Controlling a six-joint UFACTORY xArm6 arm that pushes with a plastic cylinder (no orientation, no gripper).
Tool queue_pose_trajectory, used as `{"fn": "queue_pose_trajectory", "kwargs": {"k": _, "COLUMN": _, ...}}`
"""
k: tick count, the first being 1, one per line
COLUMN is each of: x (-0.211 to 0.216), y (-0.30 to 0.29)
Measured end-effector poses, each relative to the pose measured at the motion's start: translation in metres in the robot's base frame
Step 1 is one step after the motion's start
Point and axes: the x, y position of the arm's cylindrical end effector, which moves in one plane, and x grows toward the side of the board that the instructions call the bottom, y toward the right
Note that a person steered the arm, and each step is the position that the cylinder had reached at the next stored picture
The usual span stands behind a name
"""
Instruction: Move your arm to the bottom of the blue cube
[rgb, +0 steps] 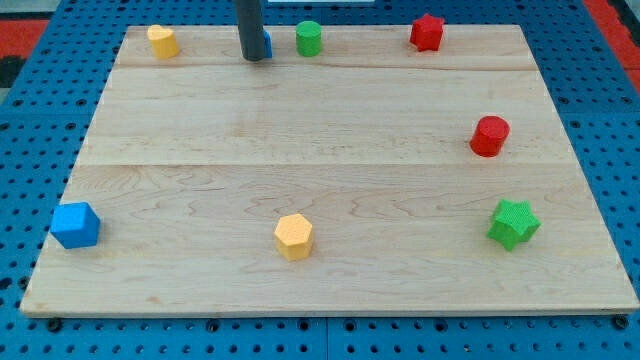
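Observation:
The blue cube sits near the left edge of the wooden board, toward the view's bottom. My tip is at the view's top, left of centre, far from the blue cube, up and to its right. The rod stands right in front of a second small blue block, which is mostly hidden behind it; its shape cannot be made out.
Along the top edge: a yellow block, a green cylinder and a red star-like block. A red cylinder is at the right, a green star below it, a yellow hexagonal block at bottom centre.

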Motion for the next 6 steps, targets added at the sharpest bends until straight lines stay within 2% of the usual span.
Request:
{"fn": "queue_pose_trajectory", "kwargs": {"k": 1, "x": 0.021, "y": 0.009}}
{"fn": "queue_pose_trajectory", "kwargs": {"k": 2, "x": 0.12, "y": 0.016}}
{"fn": "queue_pose_trajectory", "kwargs": {"k": 3, "x": 0.242, "y": -0.001}}
{"fn": "queue_pose_trajectory", "kwargs": {"k": 4, "x": 0.321, "y": -0.047}}
{"fn": "queue_pose_trajectory", "kwargs": {"k": 6, "x": 0.315, "y": -0.158}}
